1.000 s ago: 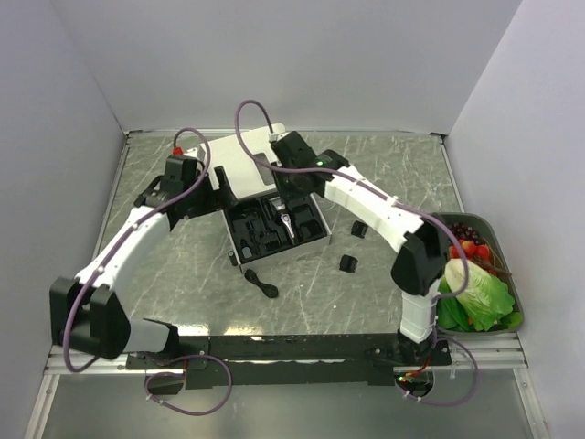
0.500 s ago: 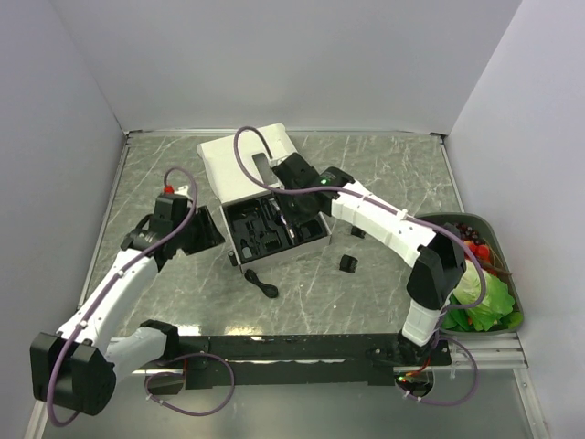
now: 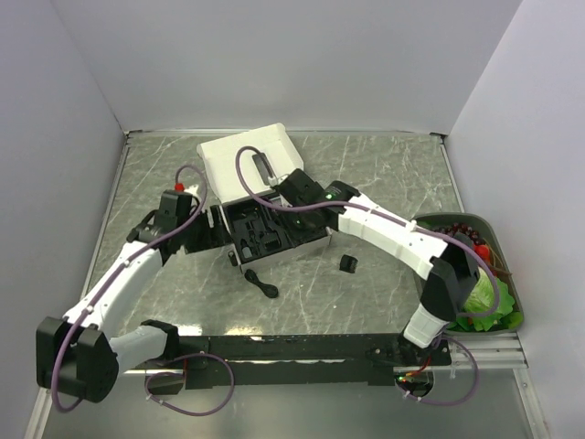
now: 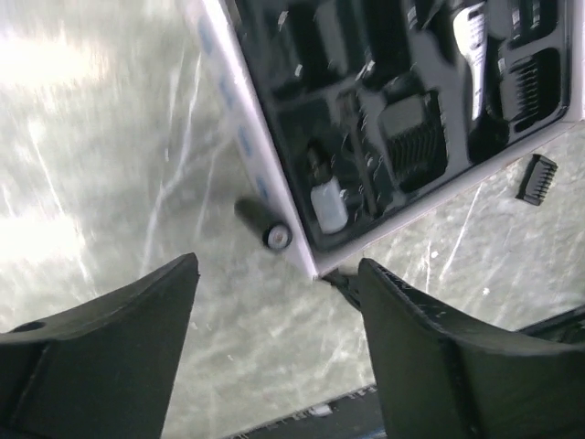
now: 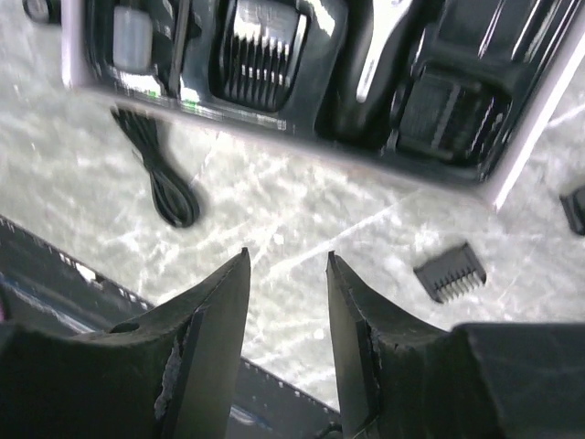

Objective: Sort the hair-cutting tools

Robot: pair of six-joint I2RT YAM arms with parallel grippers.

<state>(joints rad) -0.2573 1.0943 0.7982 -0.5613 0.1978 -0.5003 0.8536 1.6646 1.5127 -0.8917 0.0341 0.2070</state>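
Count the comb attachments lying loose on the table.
2: one comb beside the box, another comb at the right wrist view's edge; more may hide under the arms.

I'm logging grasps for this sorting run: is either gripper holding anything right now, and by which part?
Nothing is held. The left gripper and the right gripper both have their jaws apart, with nothing between them.
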